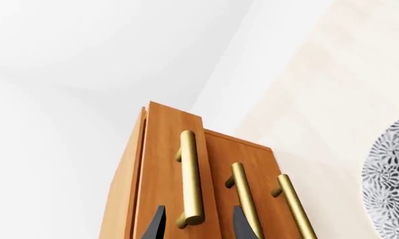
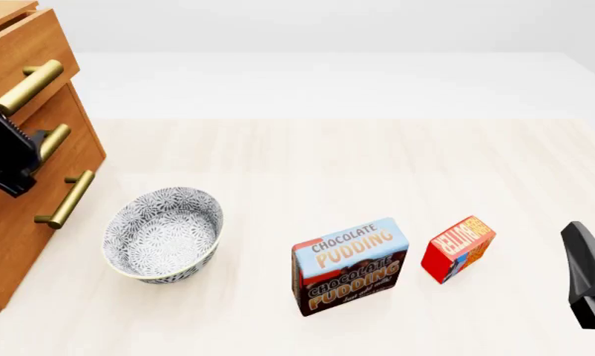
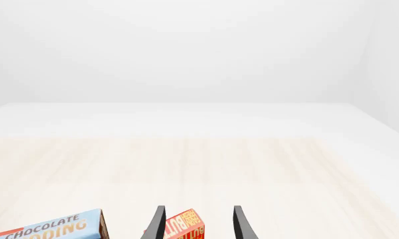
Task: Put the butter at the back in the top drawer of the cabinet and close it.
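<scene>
The butter [image 2: 458, 248], a small red box with orange lettering, lies on the table at the front right, just right of the pudding box. My right gripper [image 2: 584, 259] hovers to its right, apart from it. In the right wrist view that gripper [image 3: 199, 226] is open and the butter [image 3: 185, 227] shows ahead between its fingers [image 3: 157, 224]. The cabinet [image 2: 21, 222] stands at the far left, its top drawer [image 2: 25, 48] pulled out a little. My left gripper [image 1: 199, 226] is open, its fingers [image 1: 243, 224] on either side of the top drawer's brass handle [image 1: 189, 179].
A blue-and-brown Chocolate Pudding box [image 2: 350, 265] stands at the front centre. A patterned grey bowl [image 2: 164, 233] sits between it and the cabinet. The two lower drawers' handles [image 2: 65, 199] stick out toward the bowl.
</scene>
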Available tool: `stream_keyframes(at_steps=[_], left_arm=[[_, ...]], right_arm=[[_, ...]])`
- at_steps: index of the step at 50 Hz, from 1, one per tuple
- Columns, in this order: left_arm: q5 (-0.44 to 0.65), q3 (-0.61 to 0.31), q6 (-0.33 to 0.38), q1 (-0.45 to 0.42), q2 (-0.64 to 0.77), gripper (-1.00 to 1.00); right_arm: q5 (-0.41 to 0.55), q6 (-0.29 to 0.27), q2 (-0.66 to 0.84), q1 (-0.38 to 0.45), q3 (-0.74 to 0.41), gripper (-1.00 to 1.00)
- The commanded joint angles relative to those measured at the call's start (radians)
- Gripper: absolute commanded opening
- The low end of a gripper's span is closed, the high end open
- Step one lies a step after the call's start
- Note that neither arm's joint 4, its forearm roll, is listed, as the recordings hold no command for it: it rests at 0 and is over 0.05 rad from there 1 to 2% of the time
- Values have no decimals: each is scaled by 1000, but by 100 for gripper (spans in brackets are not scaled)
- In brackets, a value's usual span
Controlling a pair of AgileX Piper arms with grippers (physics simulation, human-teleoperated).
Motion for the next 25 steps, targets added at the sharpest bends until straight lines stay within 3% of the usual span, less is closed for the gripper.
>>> stream_keyframes(at_steps=[1,21,22,25], left_arm=[[-22,-6,-4,0,30,100],[-34,2,5,4,30,100],[-34,1,6,1,30,-100],[-32,1,9,1,27,-100]], right_arm=[[0,0,0,0,0,100],[0,0,0,0,0,100],[0,0,0,0,0,100],[0,0,0,0,0,100]])
